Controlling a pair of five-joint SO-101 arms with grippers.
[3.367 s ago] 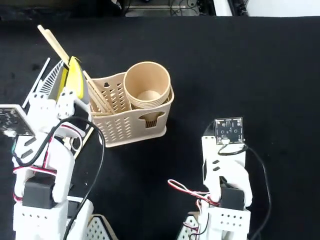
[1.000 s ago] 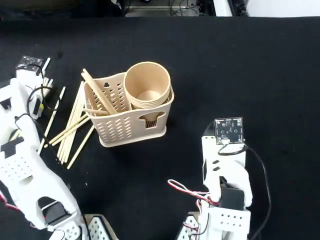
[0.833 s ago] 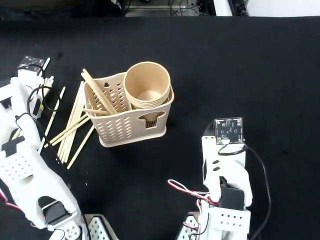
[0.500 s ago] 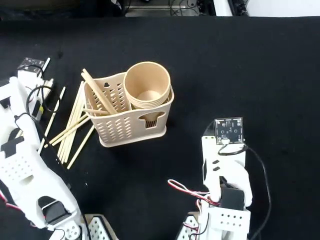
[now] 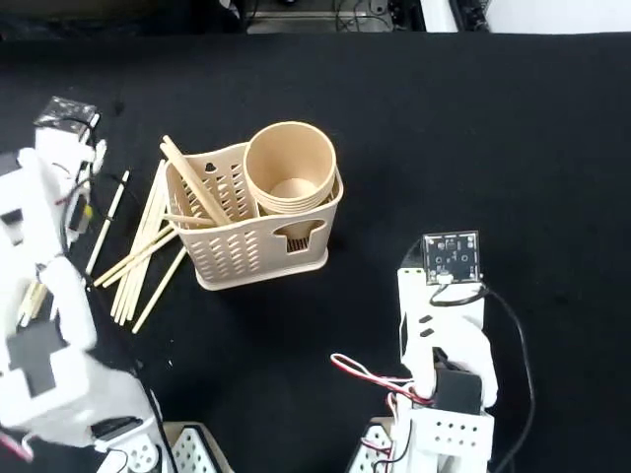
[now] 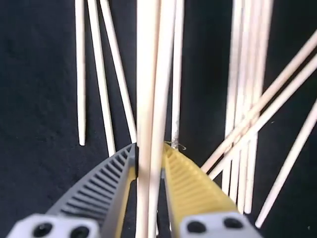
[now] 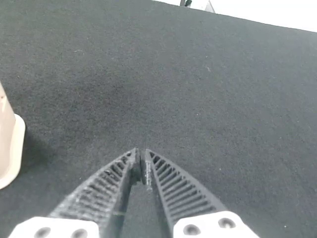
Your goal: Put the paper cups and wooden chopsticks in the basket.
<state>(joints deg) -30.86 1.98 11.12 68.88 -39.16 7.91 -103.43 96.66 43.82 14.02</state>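
Black bench (image 5: 473,128) carries the basket (image 5: 258,246) with paper cups (image 5: 289,168) inside, loose wooden chopsticks (image 5: 148,246) beside it. Left end effector (image 6: 148,153) pinches a chopstick pair (image 6: 151,74), its ends cut off; right end effector (image 7: 140,157) sits pressed together.

The right half and the far strip of the table (image 5: 513,128) lie open — wide room to pass there. The basket (image 5: 258,248) stands left of centre; stacked paper cups (image 5: 289,163) take up its right compartment, and leaning chopsticks (image 5: 192,182) poke up out of its left one. Between basket and left arm (image 5: 44,296) the lane is crowded with loose chopsticks (image 5: 143,241), which reach just beside the basket's left wall. The left gripper (image 6: 149,147) clamps a pair of chopsticks (image 6: 153,74) jutting ahead over that heap. The right arm (image 5: 442,325) blocks the near right — well apart from the basket.
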